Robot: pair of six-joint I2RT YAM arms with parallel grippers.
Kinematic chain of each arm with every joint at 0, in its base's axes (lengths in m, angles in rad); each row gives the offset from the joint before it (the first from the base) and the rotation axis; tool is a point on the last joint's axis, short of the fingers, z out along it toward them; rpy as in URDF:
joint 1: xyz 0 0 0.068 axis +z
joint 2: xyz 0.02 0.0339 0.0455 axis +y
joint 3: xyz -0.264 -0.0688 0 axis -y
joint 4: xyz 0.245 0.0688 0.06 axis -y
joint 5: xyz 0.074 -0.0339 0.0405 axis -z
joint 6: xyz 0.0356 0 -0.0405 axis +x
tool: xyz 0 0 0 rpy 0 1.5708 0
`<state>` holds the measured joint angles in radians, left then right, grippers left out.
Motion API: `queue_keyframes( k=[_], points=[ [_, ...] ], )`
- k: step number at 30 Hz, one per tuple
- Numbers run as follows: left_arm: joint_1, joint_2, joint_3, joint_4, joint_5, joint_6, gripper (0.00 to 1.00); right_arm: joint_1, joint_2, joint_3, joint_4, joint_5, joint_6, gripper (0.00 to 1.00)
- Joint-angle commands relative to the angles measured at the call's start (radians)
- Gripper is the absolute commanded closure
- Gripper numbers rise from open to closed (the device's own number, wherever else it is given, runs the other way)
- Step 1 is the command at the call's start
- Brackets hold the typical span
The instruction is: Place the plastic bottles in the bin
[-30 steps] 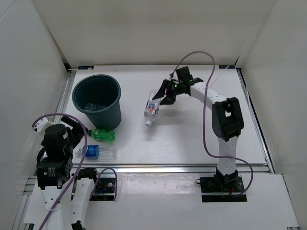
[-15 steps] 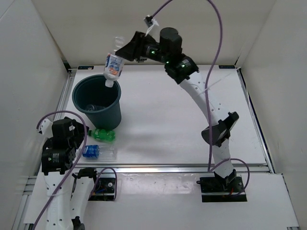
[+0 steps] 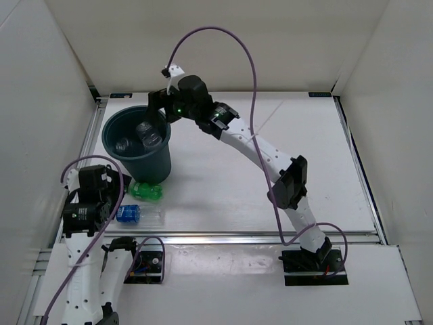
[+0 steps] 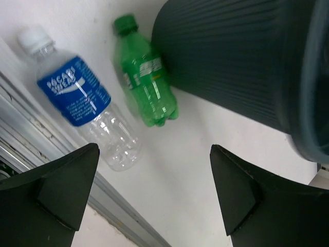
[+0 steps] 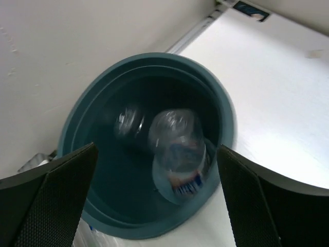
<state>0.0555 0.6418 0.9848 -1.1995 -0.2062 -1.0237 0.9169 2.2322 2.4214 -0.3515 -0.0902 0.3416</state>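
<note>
Right claw (image 5: 157,175) spread over bin (image 5: 77,123), blurred bottles (image 5: 177,149) inside; left claw (image 4: 149,190) spread near green bottle (image 4: 146,85), blue bottle (image 4: 82,98).

Blurred in the right wrist view — both bottles in the bin (image 5: 149,57): print on the labelled bottle (image 5: 177,149) too smeared to read, the plain bottle (image 5: 128,123) at ten o'clock of it a pale streak. Cropped by the lower edge, the right gripper (image 5: 157,149) fingers. In the left wrist view, bin cut off at twelve and three o'clock, left gripper (image 4: 154,149) fingers at six. From above, cap end of the blue-labelled bottle (image 3: 142,214) lost behind the left arm (image 3: 84,210) — nine o'clock side
</note>
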Motion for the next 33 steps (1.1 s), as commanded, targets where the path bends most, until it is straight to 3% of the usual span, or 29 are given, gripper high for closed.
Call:
queue_keyframes(
  k=[1,8,12,28,33],
  points=[
    [-0.005,-0.040,-0.114,0.032,0.089,-0.116,0.00,-0.038,-0.172,0.008,-0.016,0.090,-0.063,0.00],
    [-0.005,-0.211,-0.414,0.219,0.203,-0.398,0.00,-0.082,-0.371,-0.182,-0.139,0.090,-0.053,0.00],
    [-0.005,-0.272,-0.511,0.242,0.197,-0.490,0.00,-0.092,-0.391,-0.194,-0.226,0.078,-0.065,0.00],
    [-0.005,-0.125,-0.635,0.334,0.146,-0.549,0.00,-0.144,-0.523,-0.344,-0.302,0.078,-0.087,0.00],
    [0.004,-0.134,-0.663,0.334,0.157,-0.549,0.16,-0.171,-0.545,-0.367,-0.313,0.078,-0.087,0.00]
  ],
)
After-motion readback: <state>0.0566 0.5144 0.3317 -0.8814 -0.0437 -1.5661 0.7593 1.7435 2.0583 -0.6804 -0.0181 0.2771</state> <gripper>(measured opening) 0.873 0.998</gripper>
